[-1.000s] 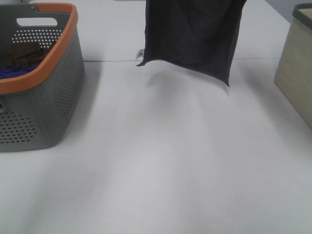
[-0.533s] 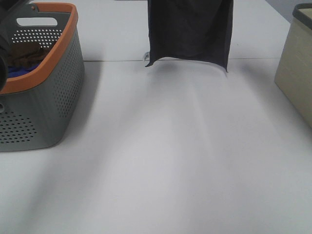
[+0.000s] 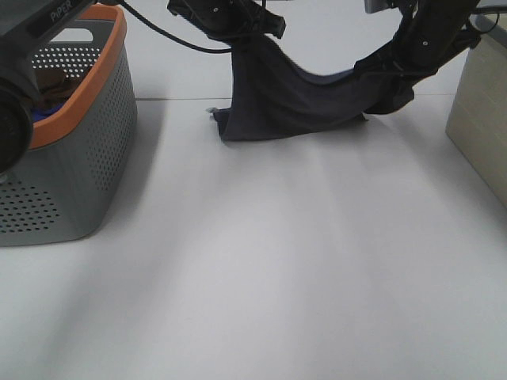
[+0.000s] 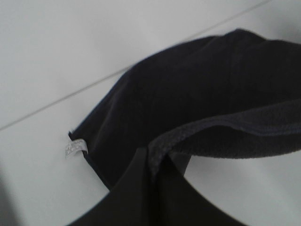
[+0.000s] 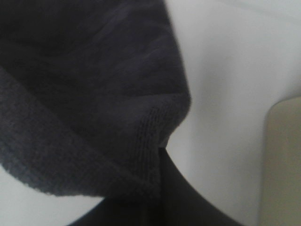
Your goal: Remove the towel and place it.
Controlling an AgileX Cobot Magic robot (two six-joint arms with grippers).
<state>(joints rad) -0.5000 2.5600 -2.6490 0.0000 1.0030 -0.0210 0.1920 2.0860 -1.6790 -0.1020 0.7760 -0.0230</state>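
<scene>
A hemmed edge of the dark navy towel (image 5: 84, 70) is seen pinched in the closed right gripper (image 5: 159, 162). Beyond it, the white table (image 5: 225, 66) and part of a beige box (image 5: 282, 165) are shown.

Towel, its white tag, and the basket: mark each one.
Towel (image 3: 293, 103): exterior high view, middle of the sagging cloth.
White tag (image 4: 75, 148): left wrist view, tag's centre.
Basket (image 3: 71, 182): exterior high view, grey perforated wall.

Both arms are matt black. The left arm (image 3: 32, 24), at the upper left of the frame, bears white "PiPER" lettering (image 3: 62, 9) and a thin black cable (image 3: 186, 45). The right arm (image 3: 428, 39), at the upper right, has a pale grey part (image 3: 384, 5) at the top edge. Seen close up, the fingers (image 4: 136, 197) are smooth, dark, tapering wedges.
</scene>
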